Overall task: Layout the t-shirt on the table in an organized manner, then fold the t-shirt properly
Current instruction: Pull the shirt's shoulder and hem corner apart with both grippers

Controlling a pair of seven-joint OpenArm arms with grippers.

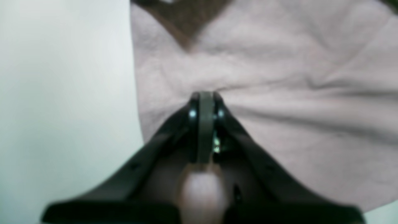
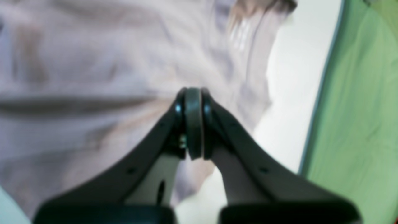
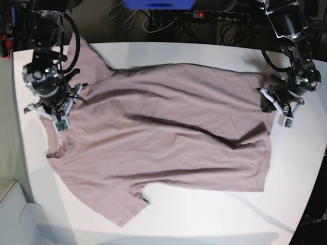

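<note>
Mauve t-shirt (image 3: pixel 168 138) lies spread across the white counter (image 3: pixel 214 214), neck toward the base view's left and hem toward its right, with creases running across the chest. At the hem edge, the left tool (image 3: pixel 273 102) is clamped on the cloth, its jaws pressed together in the wrist view. Near the collar and shoulder, the right tool (image 3: pixel 56 109) is likewise pinched tight on the fabric.

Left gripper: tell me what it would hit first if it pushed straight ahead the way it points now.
The t-shirt. The shut left gripper already has its tip at the cloth, which bunches into folds there, so almost no travel is left. The table lies under the cloth; depth is blurry.
</note>
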